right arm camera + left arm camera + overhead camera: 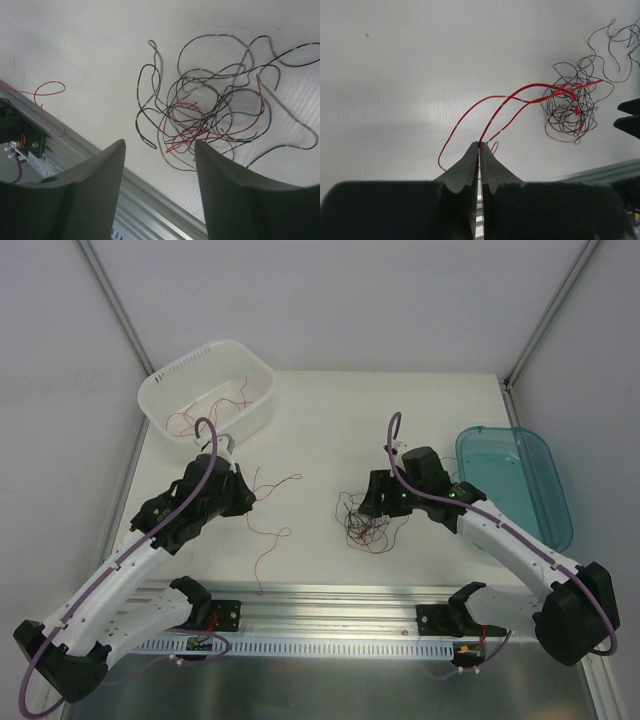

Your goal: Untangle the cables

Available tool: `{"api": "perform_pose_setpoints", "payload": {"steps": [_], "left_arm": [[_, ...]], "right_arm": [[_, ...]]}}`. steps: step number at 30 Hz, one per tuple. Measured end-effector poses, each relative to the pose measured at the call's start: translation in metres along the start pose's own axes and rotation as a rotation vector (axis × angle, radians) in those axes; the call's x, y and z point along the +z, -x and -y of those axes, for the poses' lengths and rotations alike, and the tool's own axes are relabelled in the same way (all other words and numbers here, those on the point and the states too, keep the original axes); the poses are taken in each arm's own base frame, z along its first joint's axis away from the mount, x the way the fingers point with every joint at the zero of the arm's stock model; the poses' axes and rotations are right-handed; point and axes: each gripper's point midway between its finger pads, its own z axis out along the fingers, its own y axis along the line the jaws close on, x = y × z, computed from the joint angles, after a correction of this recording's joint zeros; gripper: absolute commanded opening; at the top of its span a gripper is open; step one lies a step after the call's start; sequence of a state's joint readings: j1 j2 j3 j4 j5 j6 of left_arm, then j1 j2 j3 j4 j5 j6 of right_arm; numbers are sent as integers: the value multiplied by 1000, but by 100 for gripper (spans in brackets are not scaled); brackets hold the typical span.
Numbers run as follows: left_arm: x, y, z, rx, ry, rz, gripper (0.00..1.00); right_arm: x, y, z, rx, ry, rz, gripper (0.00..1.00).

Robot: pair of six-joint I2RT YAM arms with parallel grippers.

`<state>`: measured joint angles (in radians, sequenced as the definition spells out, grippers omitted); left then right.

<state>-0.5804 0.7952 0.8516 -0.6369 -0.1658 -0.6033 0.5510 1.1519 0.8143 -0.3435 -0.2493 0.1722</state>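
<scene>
A tangle of thin black and red cables (367, 523) lies on the white table just left of my right gripper (372, 498); it also shows in the right wrist view (210, 117) and the left wrist view (572, 107). My right gripper (159, 146) is open and empty above it. My left gripper (480, 145) is shut on a red cable (512, 97). In the top view this red cable (272, 508) trails right of my left gripper (246, 498) and curls down toward the rail.
A white basket (208, 390) at the back left holds a few red cables (205, 412). A teal bin (515, 480) stands at the right edge. A metal rail (340, 605) runs along the table's near edge.
</scene>
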Motion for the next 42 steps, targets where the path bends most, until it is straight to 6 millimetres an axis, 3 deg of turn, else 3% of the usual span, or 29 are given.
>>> {"api": "perform_pose_setpoints", "payload": {"steps": [4, 8, 12, 18, 23, 27, 30, 36, 42], "left_arm": [[-1, 22, 21, 55, -42, 2, 0], [-9, 57, 41, 108, -66, 45, 0], [-30, 116, 71, 135, -115, 156, 0], [-81, 211, 115, 174, -196, 379, 0], [-117, 270, 130, 215, -199, 546, 0], [-128, 305, 126, 244, -134, 637, 0], [-122, 331, 112, 256, -53, 680, 0], [-85, 380, 72, 231, 95, 704, 0], [-59, 401, 28, 194, 199, 690, 0]], "right_arm": [[-2, -11, -14, -84, 16, -13, 73], [-19, -5, -25, -141, 31, 56, 76], [-43, 1, -35, -174, 71, 150, 78], [-66, -7, -33, -194, 102, 235, 79], [-74, -15, -28, -201, 112, 268, 79], [-75, -20, -25, -202, 111, 274, 79], [-74, -23, -23, -202, 110, 271, 79], [-68, -33, -18, -199, 106, 239, 79], [-61, -44, -14, -196, 111, 205, 79]]}}
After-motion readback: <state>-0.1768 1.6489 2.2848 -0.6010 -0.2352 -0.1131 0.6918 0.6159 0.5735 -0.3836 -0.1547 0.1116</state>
